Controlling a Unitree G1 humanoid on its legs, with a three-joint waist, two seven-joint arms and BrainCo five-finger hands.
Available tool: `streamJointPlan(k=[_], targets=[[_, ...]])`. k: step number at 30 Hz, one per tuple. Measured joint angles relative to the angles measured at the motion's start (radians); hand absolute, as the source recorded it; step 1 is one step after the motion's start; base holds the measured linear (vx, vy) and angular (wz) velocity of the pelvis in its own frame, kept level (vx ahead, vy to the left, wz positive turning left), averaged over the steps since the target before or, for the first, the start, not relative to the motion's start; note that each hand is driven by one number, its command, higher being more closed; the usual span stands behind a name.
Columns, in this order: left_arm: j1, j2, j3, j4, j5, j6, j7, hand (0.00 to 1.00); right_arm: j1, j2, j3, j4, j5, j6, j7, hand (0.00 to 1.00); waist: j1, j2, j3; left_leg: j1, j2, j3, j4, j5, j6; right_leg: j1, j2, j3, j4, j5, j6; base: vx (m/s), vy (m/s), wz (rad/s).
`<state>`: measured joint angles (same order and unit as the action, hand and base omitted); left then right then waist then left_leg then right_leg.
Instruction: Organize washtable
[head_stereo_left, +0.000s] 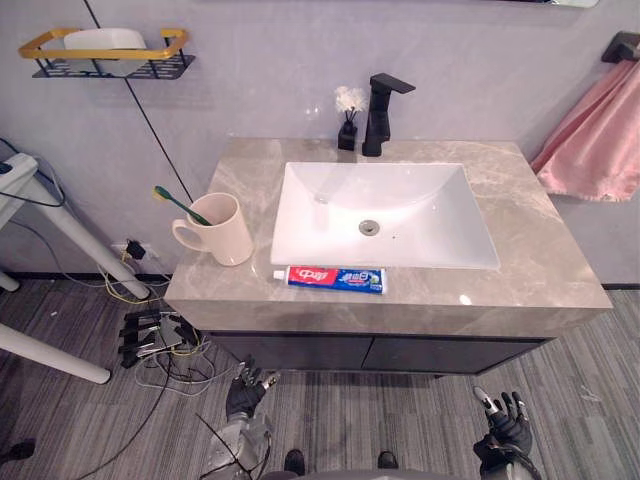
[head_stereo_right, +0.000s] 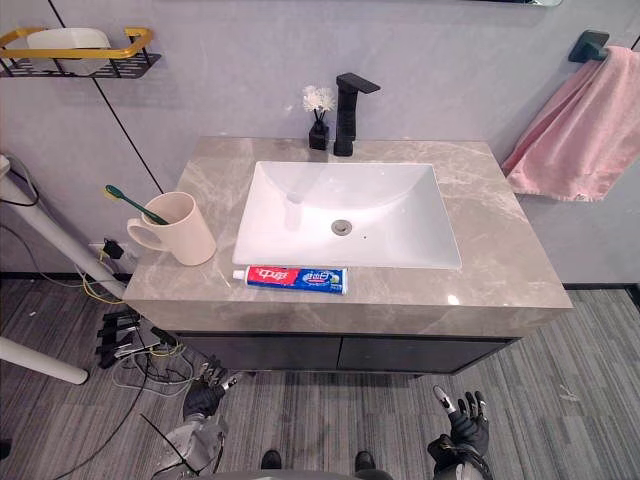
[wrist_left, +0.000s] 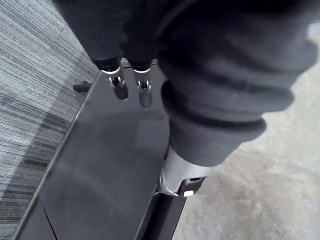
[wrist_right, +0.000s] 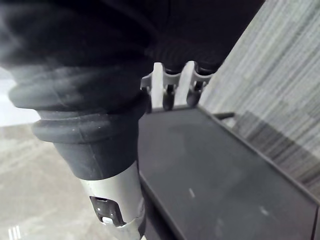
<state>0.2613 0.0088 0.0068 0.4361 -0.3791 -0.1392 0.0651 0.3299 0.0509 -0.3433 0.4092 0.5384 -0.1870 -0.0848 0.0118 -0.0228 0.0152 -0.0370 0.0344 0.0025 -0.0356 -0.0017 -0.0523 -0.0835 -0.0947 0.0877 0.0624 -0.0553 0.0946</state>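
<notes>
Lowest and nearest, both hands hang in front of the dark cabinet under the desk: the left hand at the near left and the right hand at the near right, each with fingers loosely straight and spread, holding nothing and touching nothing. Above and beyond them runs the near edge of the grey stone desk. On that near strip lies the toothpaste tube, flat, just in front of the white sink. Its long axis runs left to right along the desk's edge, with its white end pointing left. The tube sits up and away from both hands and between them, noticeably closer to the left hand's side. Left of the tube, and a little farther back, stands a cream cup with its handle turned left and a green toothbrush leaning out of it to the left. Nothing has been tidied yet, by the look of it. The tube is probably the first thing to move, and the left hand seems better placed, closing across the tube's narrow width. Behind the sink stand a black tap and a small vase. On the far wall hang a shelf on the left and a pink towel on the right.
</notes>
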Motion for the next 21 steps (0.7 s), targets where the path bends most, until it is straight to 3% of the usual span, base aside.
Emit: streamJointPlan(k=[9, 13, 15, 18, 21], targets=[[-0.006, 0.005, 0.001, 0.000, 0.000, 0.000, 0.001, 0.00, 0.004, -0.004, -0.005, 0.012, -0.001, 0.001, 0.000, 0.00, -0.004, 0.000, 0.000, 0.017, 0.008, 0.038, 0.003, -0.003, 0.000, -0.004, 0.009, 0.035, 0.004, 0.002, -0.002, -0.03, -0.005, -0.12], [-0.027, 0.023, 0.009, -0.010, 0.000, 0.000, 0.002, 0.00, -0.021, -0.039, -0.166, 0.019, -0.041, 0.024, -0.012, 0.00, -0.026, -0.001, 0.000, 0.016, 0.017, 0.071, 0.003, -0.017, -0.004, -0.023, 0.019, 0.069, 0.001, 0.006, -0.007, -0.02, -0.013, -0.26], [-0.027, 0.041, 0.022, -0.032, 0.000, 0.001, 0.001, 0.00, -0.050, -0.095, -0.313, 0.018, -0.065, 0.033, -0.036, 0.00, -0.030, -0.009, 0.004, 0.013, 0.016, 0.084, 0.008, -0.026, -0.004, -0.026, 0.022, 0.082, -0.001, 0.008, -0.008, 0.02, -0.007, -0.19], [-0.023, 0.060, 0.041, -0.049, 0.003, -0.002, -0.012, 0.00, -0.087, -0.263, -0.534, -0.005, -0.082, 0.032, -0.092, 0.00, -0.057, -0.008, 0.003, 0.006, 0.016, 0.077, 0.009, -0.028, -0.005, -0.025, 0.022, 0.079, -0.012, 0.011, -0.004, 0.06, -0.015, 0.01], [-0.019, 0.063, 0.034, -0.048, 0.009, -0.002, -0.029, 0.00, -0.117, -0.383, -0.645, -0.027, -0.111, 0.009, -0.126, 0.00, -0.061, -0.015, 0.005, -0.005, 0.017, 0.061, 0.018, -0.029, -0.002, -0.026, 0.023, 0.067, -0.016, 0.013, -0.001, 0.06, -0.024, 0.10]])
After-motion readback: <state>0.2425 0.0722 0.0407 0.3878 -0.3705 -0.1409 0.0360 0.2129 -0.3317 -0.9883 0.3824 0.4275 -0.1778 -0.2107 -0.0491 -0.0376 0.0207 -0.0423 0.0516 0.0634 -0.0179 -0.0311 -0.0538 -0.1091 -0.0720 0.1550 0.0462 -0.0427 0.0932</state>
